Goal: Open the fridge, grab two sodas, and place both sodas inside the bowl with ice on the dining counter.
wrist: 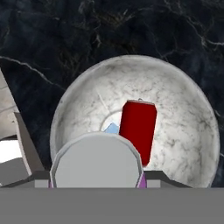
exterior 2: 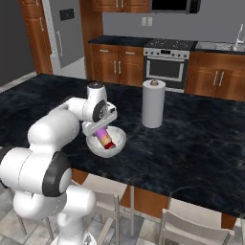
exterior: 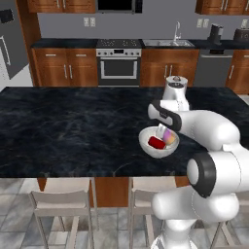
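Note:
A small white bowl sits on the black marble dining counter, near its front edge. A red soda lies on its side inside the bowl, beside a pale ice cube. My gripper hangs just over the bowl, shut on the purple-and-orange soda. That soda is tilted, with its lower end inside the bowl. In the hand view its grey top hides part of the red soda. The grey fridge stands far back on the left.
A white paper towel roll stands on the counter just behind the bowl. Stools line the counter's near side. Across the aisle, the oven and wooden cabinets run along the back wall.

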Robot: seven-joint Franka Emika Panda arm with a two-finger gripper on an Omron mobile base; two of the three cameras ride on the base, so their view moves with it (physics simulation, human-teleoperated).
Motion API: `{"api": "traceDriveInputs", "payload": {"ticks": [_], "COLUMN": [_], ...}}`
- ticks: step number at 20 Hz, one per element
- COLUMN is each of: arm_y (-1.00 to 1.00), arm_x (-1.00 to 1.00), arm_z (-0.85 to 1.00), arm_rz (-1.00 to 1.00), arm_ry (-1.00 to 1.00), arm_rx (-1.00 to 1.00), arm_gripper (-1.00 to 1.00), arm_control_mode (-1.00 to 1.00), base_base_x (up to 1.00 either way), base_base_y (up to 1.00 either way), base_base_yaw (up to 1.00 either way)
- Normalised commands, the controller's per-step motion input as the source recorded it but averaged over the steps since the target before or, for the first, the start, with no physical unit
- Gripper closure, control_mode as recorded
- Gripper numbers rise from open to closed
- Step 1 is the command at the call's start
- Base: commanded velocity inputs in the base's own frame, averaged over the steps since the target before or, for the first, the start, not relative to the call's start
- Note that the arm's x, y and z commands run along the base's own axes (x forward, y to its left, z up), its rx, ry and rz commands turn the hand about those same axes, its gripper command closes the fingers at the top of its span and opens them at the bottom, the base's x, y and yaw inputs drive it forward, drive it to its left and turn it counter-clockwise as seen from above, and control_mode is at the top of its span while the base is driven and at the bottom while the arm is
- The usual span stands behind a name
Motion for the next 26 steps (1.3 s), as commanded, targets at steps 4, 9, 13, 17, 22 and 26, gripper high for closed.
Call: {"api": "traceDriveInputs", "payload": {"ticks": [4,9,13,17,22,26], "arm_y": [0.00,0.00,0.00,0.00,0.01,0.04], "arm_x": [0.11,0.05,0.02,0.03,0.00,0.00], "arm_z": [-0.13,-0.14,-0.01,-0.04,-0.15,-0.16], "arm_rz": [0.06,0.06,0.06,0.06,0.06,0.05], "arm_ry": [-0.02,-0.02,-0.08,-0.06,-0.04,-0.03], "arm_rx": [0.00,-0.01,0.00,0.00,-0.03,-0.04], "arm_gripper": [1.00,1.00,1.00,1.00,1.00,-1.00], "arm_control_mode": [-1.00,-1.00,-1.00,-1.00,-1.00,-1.00], "base_base_x": [0.00,0.00,0.00,0.00,0.00,0.00], "base_base_y": [0.00,0.00,0.00,0.00,0.00,0.00], "base_base_yaw": [0.00,0.00,0.00,0.00,0.00,0.00]}}
